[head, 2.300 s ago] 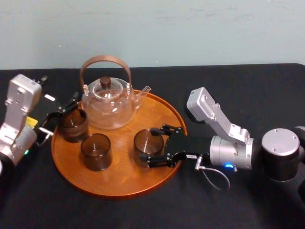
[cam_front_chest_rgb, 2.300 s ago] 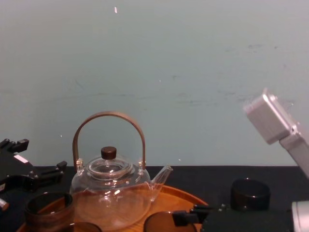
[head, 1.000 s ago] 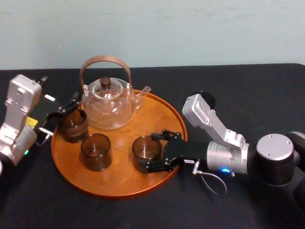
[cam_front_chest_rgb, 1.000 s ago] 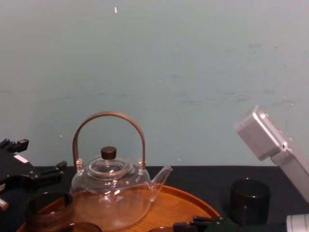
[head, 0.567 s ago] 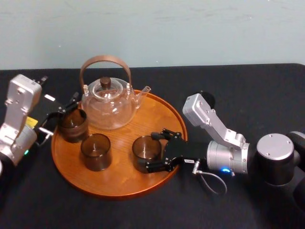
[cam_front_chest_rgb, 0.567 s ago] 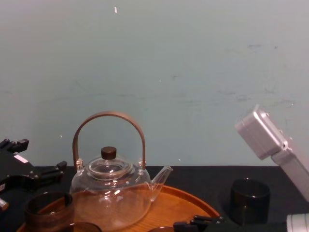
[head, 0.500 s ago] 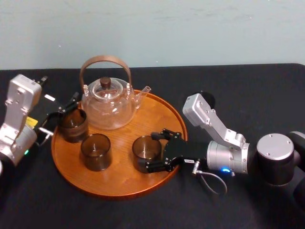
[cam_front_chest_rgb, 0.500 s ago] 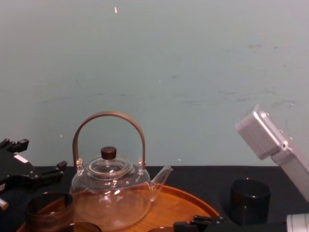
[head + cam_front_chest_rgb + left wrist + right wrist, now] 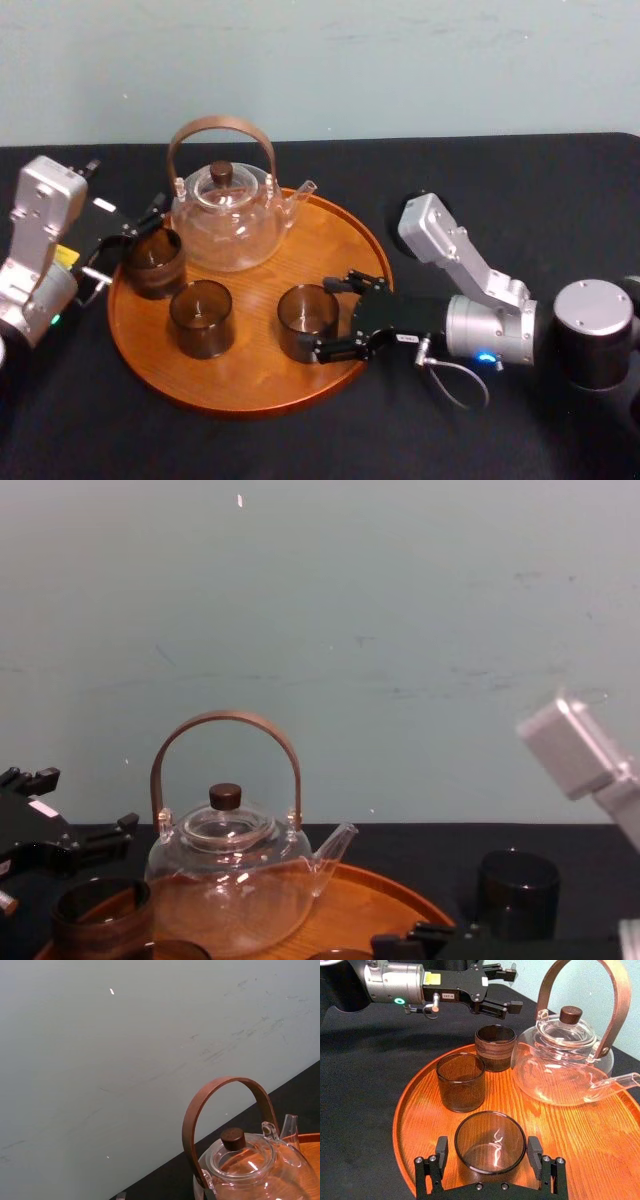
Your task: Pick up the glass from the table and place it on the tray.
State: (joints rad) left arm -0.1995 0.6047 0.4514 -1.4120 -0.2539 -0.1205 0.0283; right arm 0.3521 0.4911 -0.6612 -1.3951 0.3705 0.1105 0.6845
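Observation:
A smoky brown glass stands upright on the round wooden tray, near its right rim. My right gripper is open, one finger on each side of the glass. The right wrist view shows gaps between the fingers and the glass. My left gripper is open at the tray's left rim, beside a ribbed brown glass. Another dark glass stands on the black table, right of the tray and partly hidden behind my right arm.
A clear glass teapot with a brown arched handle sits at the back of the tray. A third brown glass stands in the tray's middle. Free cloth lies in front of the tray and to the far right.
The glass came down onto the tray and the right gripper opened around it. In the last half second the right arm drew back slightly to the right. The left arm stayed still.

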